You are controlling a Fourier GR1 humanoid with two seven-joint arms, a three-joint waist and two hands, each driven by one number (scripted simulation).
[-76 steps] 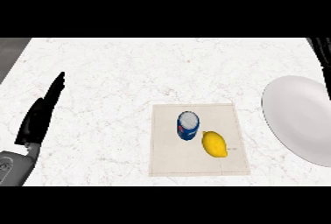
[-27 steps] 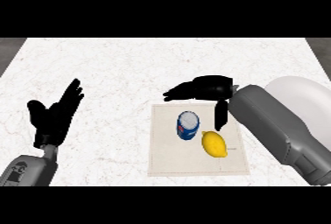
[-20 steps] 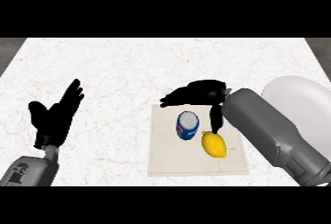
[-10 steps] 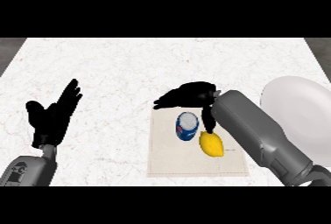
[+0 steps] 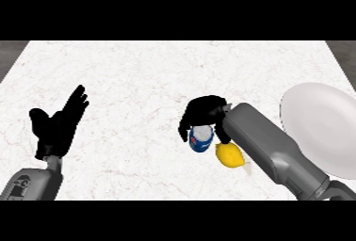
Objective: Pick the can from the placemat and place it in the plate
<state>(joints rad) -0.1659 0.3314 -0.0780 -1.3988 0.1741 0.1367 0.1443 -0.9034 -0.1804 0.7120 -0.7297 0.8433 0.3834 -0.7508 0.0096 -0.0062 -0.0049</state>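
Note:
The blue can point(image 5: 201, 141) with its white top stands upright near the counter's middle. My right hand point(image 5: 203, 109) sits over its far side, the fingers curled down its left flank and the thumb down its right, hiding the can's upper rim. A yellow lemon point(image 5: 230, 156) lies right beside the can at its lower right, just left of my right forearm. The white plate point(image 5: 321, 128) lies at the right edge, apart from the hand. The pale placemat under can and lemon does not stand out from the counter.
My left hand point(image 5: 58, 125) rests open at the left, fingers up, well away from the can. The white marble counter point(image 5: 139, 75) stretches around. My grey right forearm point(image 5: 272, 150) crosses between lemon and plate.
My right hand has moved down from beyond the can onto it, and its fingers have curled around the can's top. Can, lemon and left hand stay where they were.

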